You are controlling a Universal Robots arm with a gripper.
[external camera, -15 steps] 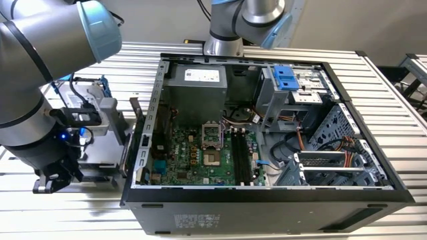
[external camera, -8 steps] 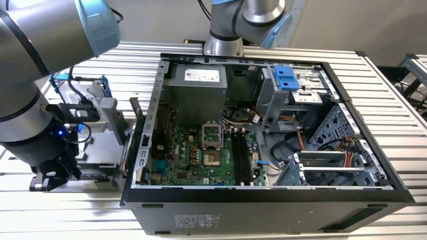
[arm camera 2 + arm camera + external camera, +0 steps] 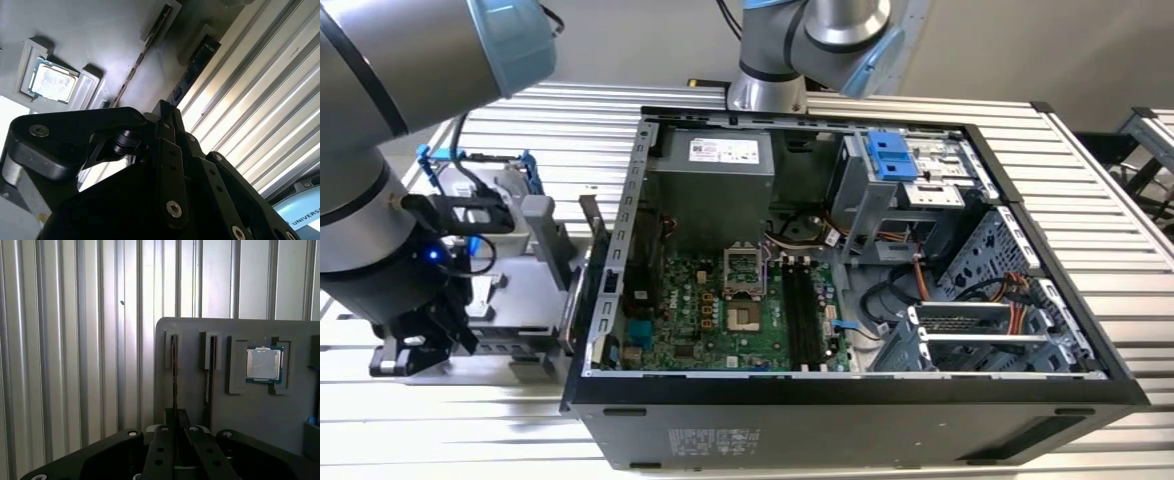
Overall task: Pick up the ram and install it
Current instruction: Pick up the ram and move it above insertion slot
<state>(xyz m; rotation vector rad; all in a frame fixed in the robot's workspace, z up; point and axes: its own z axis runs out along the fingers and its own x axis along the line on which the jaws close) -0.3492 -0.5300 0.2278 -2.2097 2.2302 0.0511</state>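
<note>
The ram (image 3: 174,370) is a thin dark stick standing on edge in a slot of a grey parts holder (image 3: 250,410). It appears in both wrist views, and in the second wrist view it is a narrow line (image 3: 142,55). My gripper (image 3: 176,415) sits over one end of it, fingers drawn close together with the stick running in between them, so it looks shut on the ram. The second wrist view has the black fingers meeting at their tip (image 3: 165,112). In the exterior view the gripper (image 3: 427,340) is low at the holder (image 3: 520,270), on the exterior view's left of the open computer case.
A second stick (image 3: 210,370) stands in the neighbouring slot. A processor chip (image 3: 264,364) lies in a recess of the holder. The open case (image 3: 854,390) holds a green motherboard (image 3: 707,320) with black slot rails (image 3: 803,310). Everything rests on a ribbed metal table (image 3: 1094,200).
</note>
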